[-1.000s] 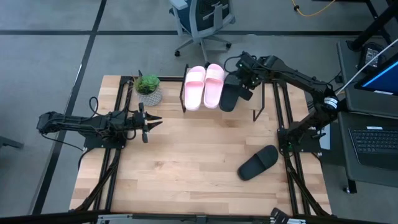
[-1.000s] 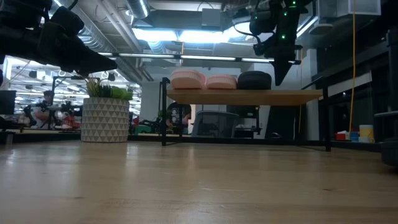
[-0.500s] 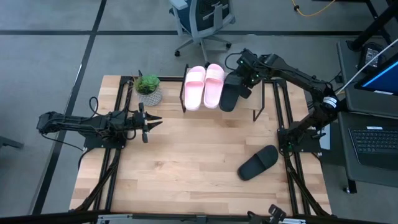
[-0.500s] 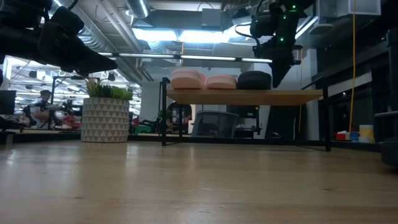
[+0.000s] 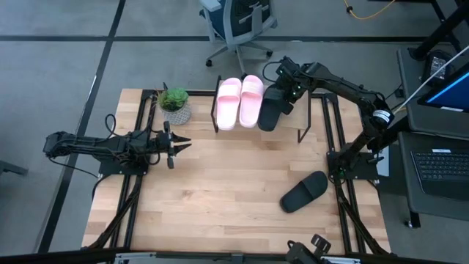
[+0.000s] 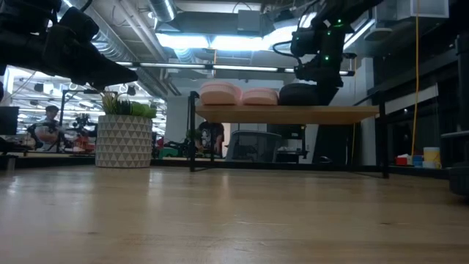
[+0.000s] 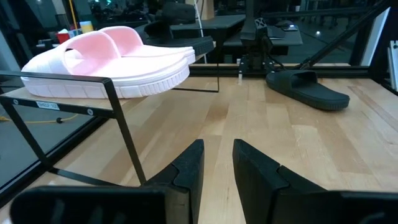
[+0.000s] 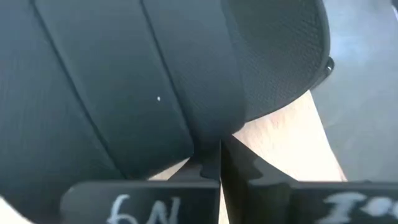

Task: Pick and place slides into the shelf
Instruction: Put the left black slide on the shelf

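Hanging over the far end of the shelf [image 5: 304,117], the right tool [image 5: 284,97] sits directly against the black slide [image 5: 268,112] that lies on the plank beside the two pink slides [image 5: 240,102]; from above its fingers merge with the dark sandal, so only the right wrist view settles the matter, showing the two fingers [image 8: 205,163] drawn together with no gap, nothing between them, and the black strap [image 8: 155,74] filling the picture just ahead. The low view adds that this tool [image 6: 314,73] is down at the level of the slides, pressed to the black one [image 6: 299,94] on the plank [image 6: 286,114]. Well in front of and below the right tool on the desk [image 5: 220,191] lies the second black slide [image 5: 305,191], apart from the shelf. The left tool [image 5: 178,144] waits well above the desk near a potted plant [image 5: 174,104]; its wrist view shows its fingers [image 7: 188,168] parted by a narrow gap, empty, with the pink pair ahead
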You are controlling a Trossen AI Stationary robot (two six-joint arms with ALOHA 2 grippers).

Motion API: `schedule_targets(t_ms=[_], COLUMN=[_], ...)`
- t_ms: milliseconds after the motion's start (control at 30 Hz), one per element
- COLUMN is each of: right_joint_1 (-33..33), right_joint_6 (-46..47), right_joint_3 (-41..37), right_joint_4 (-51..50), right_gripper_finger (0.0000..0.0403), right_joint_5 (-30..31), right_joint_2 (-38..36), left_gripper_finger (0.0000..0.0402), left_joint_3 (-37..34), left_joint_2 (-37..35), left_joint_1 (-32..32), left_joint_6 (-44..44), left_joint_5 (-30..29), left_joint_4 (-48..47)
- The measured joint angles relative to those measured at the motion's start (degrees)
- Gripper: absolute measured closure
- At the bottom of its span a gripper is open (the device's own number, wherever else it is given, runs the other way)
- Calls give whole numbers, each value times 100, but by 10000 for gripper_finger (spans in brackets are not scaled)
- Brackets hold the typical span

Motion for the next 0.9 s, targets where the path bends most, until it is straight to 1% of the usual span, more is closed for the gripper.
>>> schedule_targets(t_ms=[100, 500, 900], right_joint_1=[-43, -139, -137], right_joint_6=[-23, -163, -15], right_joint_3=[0, 0, 0], right_joint_4=[130, 446, 342], right_gripper_finger=[403, 403, 403], right_joint_5=[-106, -100, -261], right_joint_2=[38, 42, 42], left_gripper_finger=[324, 324, 324], left_joint_3=[0, 0, 0], left_joint_2=[0, 0, 0], left_joint_1=[0, 0, 0], left_joint_6=[0, 0, 0], left_joint_5=[0, 2, 2], left_joint_4=[0, 0, 0])
